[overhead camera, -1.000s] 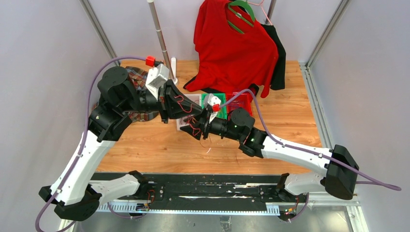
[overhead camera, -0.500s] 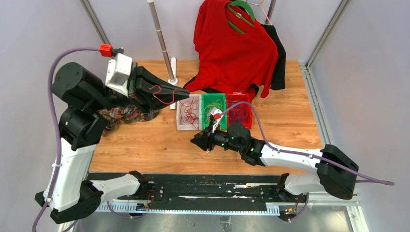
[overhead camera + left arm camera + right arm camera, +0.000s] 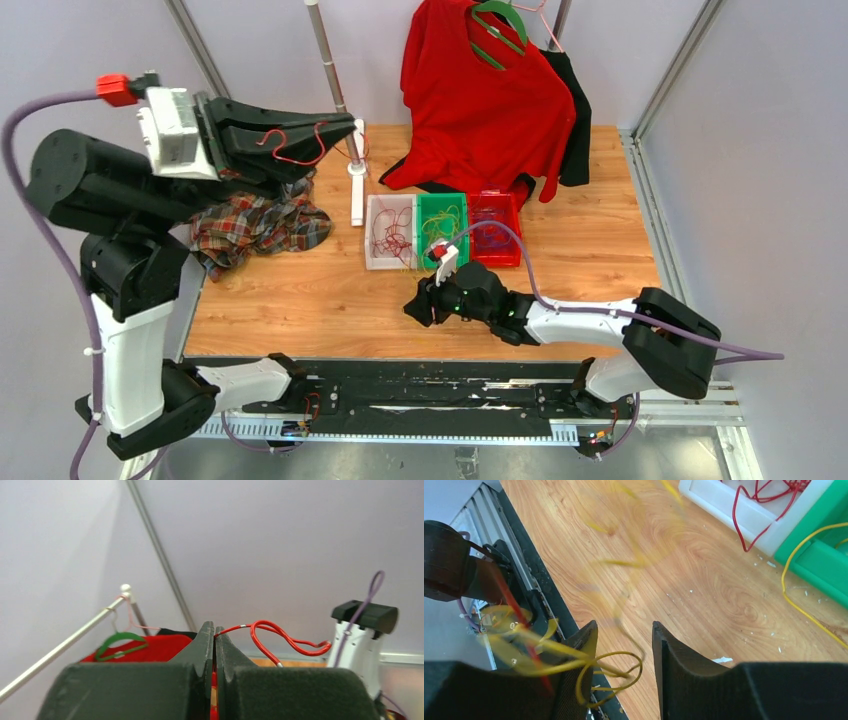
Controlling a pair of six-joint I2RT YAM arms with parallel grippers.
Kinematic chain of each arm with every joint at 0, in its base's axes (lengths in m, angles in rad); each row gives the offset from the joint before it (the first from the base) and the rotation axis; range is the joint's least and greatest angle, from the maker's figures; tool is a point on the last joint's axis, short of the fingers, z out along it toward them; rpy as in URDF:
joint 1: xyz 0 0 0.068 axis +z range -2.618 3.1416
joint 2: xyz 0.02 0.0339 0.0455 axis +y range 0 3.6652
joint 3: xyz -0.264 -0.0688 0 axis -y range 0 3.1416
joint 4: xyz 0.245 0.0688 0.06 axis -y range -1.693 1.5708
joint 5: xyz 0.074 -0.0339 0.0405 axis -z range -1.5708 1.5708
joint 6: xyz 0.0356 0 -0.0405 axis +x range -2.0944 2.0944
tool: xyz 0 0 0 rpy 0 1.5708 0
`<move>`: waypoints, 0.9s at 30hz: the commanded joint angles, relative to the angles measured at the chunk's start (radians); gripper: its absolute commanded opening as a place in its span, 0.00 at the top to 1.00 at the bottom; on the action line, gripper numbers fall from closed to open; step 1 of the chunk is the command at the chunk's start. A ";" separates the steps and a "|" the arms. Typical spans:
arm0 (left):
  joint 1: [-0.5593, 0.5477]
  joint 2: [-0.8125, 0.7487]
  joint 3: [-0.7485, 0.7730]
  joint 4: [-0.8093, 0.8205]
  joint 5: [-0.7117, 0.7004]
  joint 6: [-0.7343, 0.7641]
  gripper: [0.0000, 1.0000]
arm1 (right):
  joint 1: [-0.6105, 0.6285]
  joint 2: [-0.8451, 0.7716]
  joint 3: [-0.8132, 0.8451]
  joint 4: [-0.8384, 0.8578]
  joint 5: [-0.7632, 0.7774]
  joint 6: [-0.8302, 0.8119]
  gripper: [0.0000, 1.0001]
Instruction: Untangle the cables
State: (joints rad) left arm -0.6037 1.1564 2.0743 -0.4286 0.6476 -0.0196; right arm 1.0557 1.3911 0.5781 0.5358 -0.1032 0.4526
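My left gripper (image 3: 345, 125) is raised high at the back left and is shut on a red cable (image 3: 295, 145). In the left wrist view the jaws (image 3: 215, 630) are closed, with the looped red cable (image 3: 280, 640) sticking out to the right. My right gripper (image 3: 415, 305) is low near the table's front edge. In the right wrist view its jaws (image 3: 624, 635) stand apart. A blurred tangle of yellow cable (image 3: 614, 665) hangs over the left finger and into the gap. More red cables (image 3: 392, 238) lie in the white bin (image 3: 378, 264).
A green bin (image 3: 440, 203) and a red bin (image 3: 497, 195) stand beside the white bin. A plaid cloth (image 3: 255, 225) lies at the left. A red shirt (image 3: 480, 100) hangs at the back by a metal pole (image 3: 335, 70). A black rail (image 3: 400, 380) runs along the front edge.
My left gripper has risen up and to the left, lifting the red cable away from the white bin. My right gripper has moved down with yellow cable.
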 commanded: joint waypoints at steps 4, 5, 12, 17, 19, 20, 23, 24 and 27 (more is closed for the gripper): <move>-0.004 0.011 0.116 0.011 -0.168 0.216 1.00 | 0.000 0.006 -0.012 -0.092 0.052 0.016 0.58; -0.004 0.013 0.124 0.022 -0.184 0.240 1.00 | 0.000 0.006 -0.012 -0.100 0.052 0.019 0.58; -0.004 0.035 0.148 0.139 -0.356 0.386 0.99 | -0.001 -0.015 -0.034 -0.122 0.062 0.039 0.60; -0.004 0.000 0.048 0.080 -0.312 0.385 0.99 | -0.002 -0.059 -0.006 -0.173 0.101 0.012 0.61; -0.004 -0.033 -0.043 0.089 -0.306 0.386 0.99 | -0.002 -0.076 0.014 -0.198 0.110 -0.004 0.61; -0.004 -0.046 -0.090 0.091 -0.313 0.389 0.99 | -0.004 -0.086 0.024 -0.214 0.114 -0.011 0.60; -0.004 -0.070 -0.223 0.077 -0.351 0.400 0.99 | -0.019 -0.129 0.053 -0.258 0.136 -0.033 0.55; -0.004 -0.077 -0.268 0.079 -0.356 0.403 0.99 | -0.023 -0.150 0.060 -0.268 0.152 -0.042 0.53; -0.004 -0.093 -0.405 0.104 -0.341 0.424 0.99 | -0.038 -0.201 0.070 -0.259 0.184 -0.068 0.52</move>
State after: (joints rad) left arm -0.6037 1.0786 1.8008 -0.3431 0.3233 0.3683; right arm 1.0431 1.2583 0.6052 0.2981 0.0105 0.4343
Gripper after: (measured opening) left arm 0.017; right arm 0.480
